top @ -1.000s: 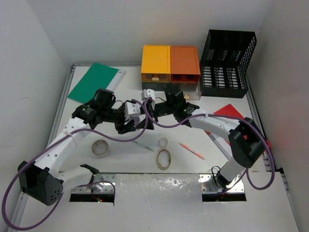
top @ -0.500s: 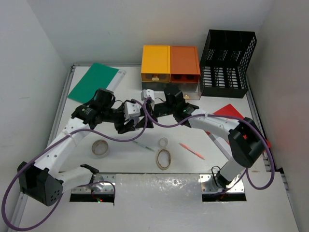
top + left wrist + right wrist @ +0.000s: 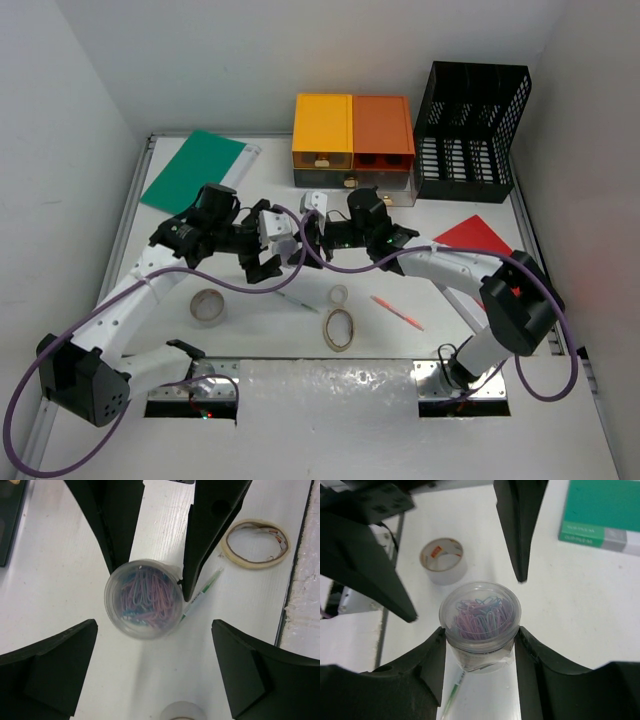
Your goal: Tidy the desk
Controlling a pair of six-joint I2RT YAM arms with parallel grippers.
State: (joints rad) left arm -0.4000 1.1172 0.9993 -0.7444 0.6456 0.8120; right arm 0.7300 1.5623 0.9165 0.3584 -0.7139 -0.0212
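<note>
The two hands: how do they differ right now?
The right hand clamps the clear jar of paper clips; the left hand is open, gripping nothing. The right hand touches the jar's sides; the left hand is spread wide around it, apart. Both are black and two-fingered.

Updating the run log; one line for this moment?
right end effector: gripping clip jar | left end effector: open, facing jar
</note>
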